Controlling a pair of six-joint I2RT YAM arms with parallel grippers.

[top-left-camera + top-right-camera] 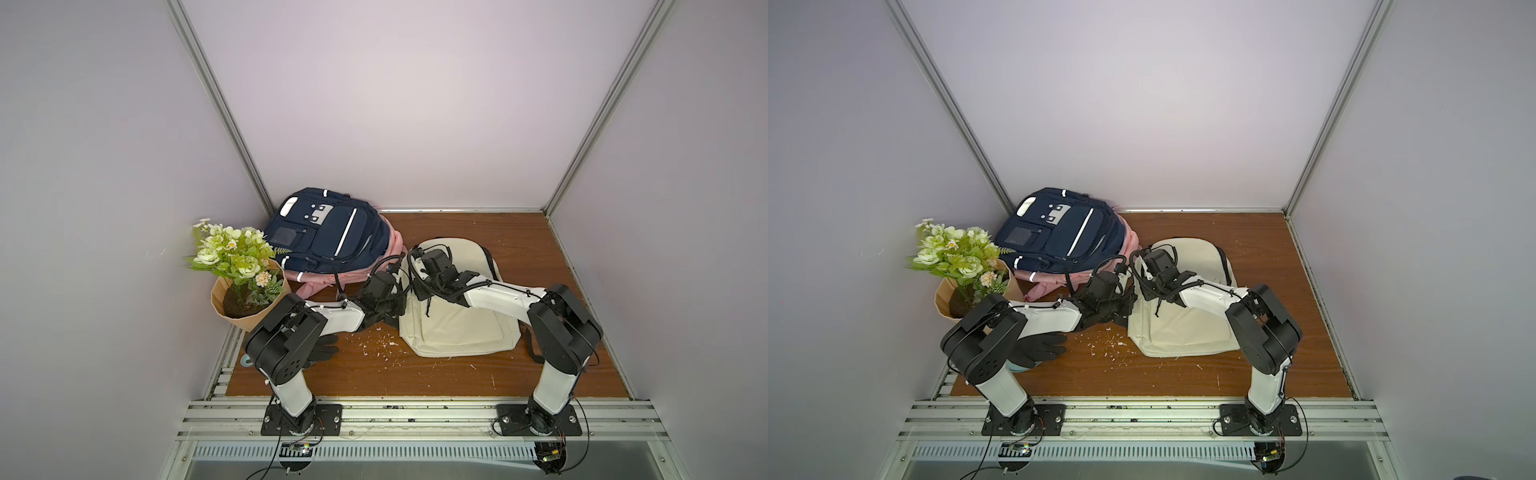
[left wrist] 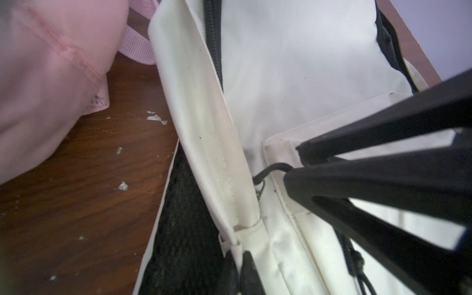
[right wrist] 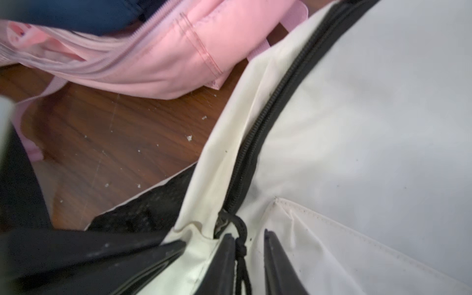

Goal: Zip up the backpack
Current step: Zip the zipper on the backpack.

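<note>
The cream backpack [image 1: 457, 328] [image 1: 1183, 332] lies flat on the wooden table, right of the middle. My left gripper [image 2: 240, 255] [image 1: 395, 309] is shut on a fold of cream fabric at the bag's left side seam. Close beside it, my right gripper [image 3: 249, 237] [image 1: 417, 291] stands slightly open. The black zipper pull cord [image 3: 241, 246] [image 2: 270, 168] runs between its fingers and lies against one of them. The zipper slider [image 3: 221, 224] sits just ahead of the fingertips. From there the black zipper track [image 3: 268, 122] [image 2: 213, 38] runs along the bag's side.
A navy and pink backpack [image 1: 328, 237] leans in the back left corner, its pink side [image 3: 163, 58] close to the cream bag. A paper pot of flowers [image 1: 245, 286] stands at the left. A black glove [image 1: 1038, 347] lies under the left arm. White crumbs [image 1: 380, 345] dot the table.
</note>
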